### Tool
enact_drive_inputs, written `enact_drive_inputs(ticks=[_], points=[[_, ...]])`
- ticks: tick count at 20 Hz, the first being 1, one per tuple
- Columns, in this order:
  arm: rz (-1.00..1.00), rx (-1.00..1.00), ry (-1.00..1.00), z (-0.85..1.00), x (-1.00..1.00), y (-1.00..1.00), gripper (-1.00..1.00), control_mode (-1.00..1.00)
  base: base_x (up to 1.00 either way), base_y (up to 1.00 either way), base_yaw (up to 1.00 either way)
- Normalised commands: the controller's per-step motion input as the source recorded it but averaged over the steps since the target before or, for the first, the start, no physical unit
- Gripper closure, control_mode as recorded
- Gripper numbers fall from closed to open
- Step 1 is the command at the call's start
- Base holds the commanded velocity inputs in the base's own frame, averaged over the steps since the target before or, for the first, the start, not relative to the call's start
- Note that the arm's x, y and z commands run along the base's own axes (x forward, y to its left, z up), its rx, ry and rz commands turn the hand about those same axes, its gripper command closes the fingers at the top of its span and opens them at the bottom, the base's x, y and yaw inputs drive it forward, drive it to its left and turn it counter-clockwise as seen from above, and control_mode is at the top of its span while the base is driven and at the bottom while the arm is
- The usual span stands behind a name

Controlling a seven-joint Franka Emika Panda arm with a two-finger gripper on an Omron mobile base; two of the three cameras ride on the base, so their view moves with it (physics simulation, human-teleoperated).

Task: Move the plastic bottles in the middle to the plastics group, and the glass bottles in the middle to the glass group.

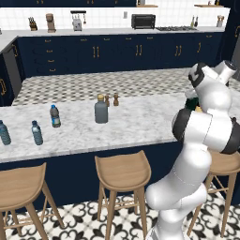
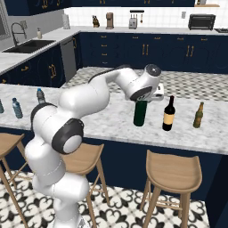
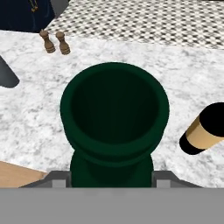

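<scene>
Here, tool [image 2: 143, 100] down over the top of the dark-green wine bottle [image 2: 140, 113], neck seen between the two fingertips [image 3: 59, 180] in the hand view, fingers close on either side; closed on the neck, apparently gripping it. Green bottle upright over the marble counter [image 2: 111, 122], toward its front edge, base held above the surface. Just to the right, the dark wine bottle with cream label [image 2: 168, 114], then the slim olive-brown bottle [image 2: 198, 115] nearer the right end. Behind, two small brown shakers [image 3: 55, 42] toward the far edge. Farther left, squat grey bottle with tan cap [image 1: 101, 110] mid-counter, a small pale-blue water bottle [image 1: 55, 116] beside it, and two more water bottles [image 1: 36, 133] near the left end.
</scene>
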Motion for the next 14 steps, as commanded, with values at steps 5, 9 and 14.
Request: enact_drive_inputs(ticks=[5,9,14], points=[[0.0,-0.01,-0.08,-0.07,0.0,0.23,1.0,-1.0,0.0,0.0,0.0],[0.0,-0.1,0.07,-0.05,0.0,0.14,1.0,-1.0,0.0,0.0,0.0],[0.0,-0.1,0.14,-0.01,0.0,0.0,1.0,-1.0,0.0,0.0,0.0]])
